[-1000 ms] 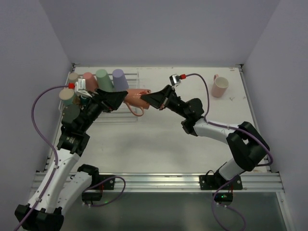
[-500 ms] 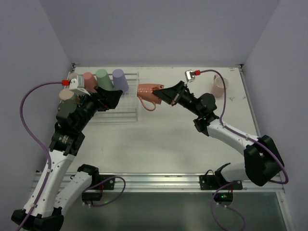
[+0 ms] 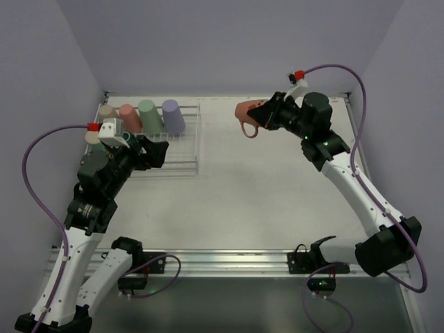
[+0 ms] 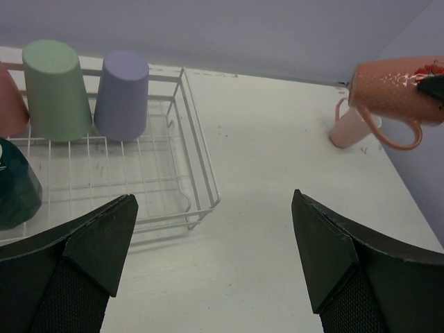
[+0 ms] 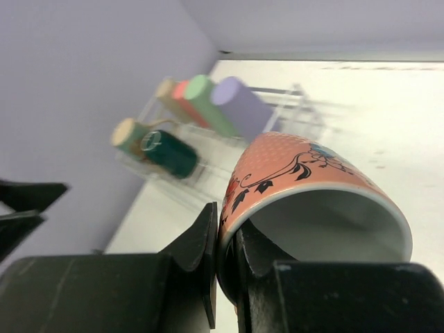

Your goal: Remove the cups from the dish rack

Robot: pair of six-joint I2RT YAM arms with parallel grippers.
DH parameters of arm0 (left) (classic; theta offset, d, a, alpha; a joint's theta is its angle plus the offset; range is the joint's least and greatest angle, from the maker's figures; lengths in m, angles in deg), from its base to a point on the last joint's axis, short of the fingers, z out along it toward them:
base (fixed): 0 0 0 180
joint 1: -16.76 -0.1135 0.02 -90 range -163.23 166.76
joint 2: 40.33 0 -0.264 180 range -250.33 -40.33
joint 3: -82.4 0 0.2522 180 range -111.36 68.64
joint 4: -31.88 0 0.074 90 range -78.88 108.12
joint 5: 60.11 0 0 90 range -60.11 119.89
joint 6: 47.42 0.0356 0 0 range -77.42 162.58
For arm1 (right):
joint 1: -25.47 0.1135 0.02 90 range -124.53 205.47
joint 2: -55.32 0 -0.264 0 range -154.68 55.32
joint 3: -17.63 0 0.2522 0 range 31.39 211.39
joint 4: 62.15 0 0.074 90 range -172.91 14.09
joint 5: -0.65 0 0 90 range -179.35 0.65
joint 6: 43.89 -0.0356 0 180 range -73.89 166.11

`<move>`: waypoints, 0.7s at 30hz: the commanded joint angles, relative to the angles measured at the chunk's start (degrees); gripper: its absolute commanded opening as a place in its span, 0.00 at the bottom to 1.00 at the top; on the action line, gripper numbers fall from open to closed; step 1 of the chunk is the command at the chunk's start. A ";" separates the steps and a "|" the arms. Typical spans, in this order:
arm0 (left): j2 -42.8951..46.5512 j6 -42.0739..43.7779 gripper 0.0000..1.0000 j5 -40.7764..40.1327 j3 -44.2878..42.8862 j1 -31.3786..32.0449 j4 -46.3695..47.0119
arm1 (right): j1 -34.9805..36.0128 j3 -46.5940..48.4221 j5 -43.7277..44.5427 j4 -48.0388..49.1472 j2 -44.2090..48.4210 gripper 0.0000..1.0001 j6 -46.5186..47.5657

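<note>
Salmon floral mug (image 3: 247, 111): clamped by the rim in the closed right gripper (image 3: 266, 115) and lifted clear of the table. Lying on its side, handle hanging down, mouth turned back toward the jaws. Rim wall pinched between the fingers (image 5: 205, 253), one outside and one inside.

Dish rack (image 4: 201, 182): ahead and to the left of the left gripper (image 4: 211, 202). Those jaws spread wide, nothing between them.

Loaded upside down along the rack's far row: green tumbler (image 4: 55, 87), lilac tumbler (image 4: 121, 94), and pink cup (image 4: 8, 104) cut off by the frame edge. Dark green cup (image 4: 15, 184) nearer, just beyond the left finger. Beige cup (image 3: 105, 111) at the rack's far-left corner.

Pink mug (image 4: 347, 128): standing on the table ahead and right of the left jaws. Seen just beneath the held mug in the left wrist view; true gap not determinable.

Surface: white table (image 3: 236, 194), matte, faintly scuffed. Enclosed on three sides by plain lilac-grey walls (image 3: 229, 41), with an aluminium rail (image 3: 229, 260) along the near edge.
</note>
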 commanded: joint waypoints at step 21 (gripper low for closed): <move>-1.07 6.49 1.00 2.16 11.47 4.26 5.66 | -10.48 52.15 27.71 -51.96 -47.52 0.00 34.00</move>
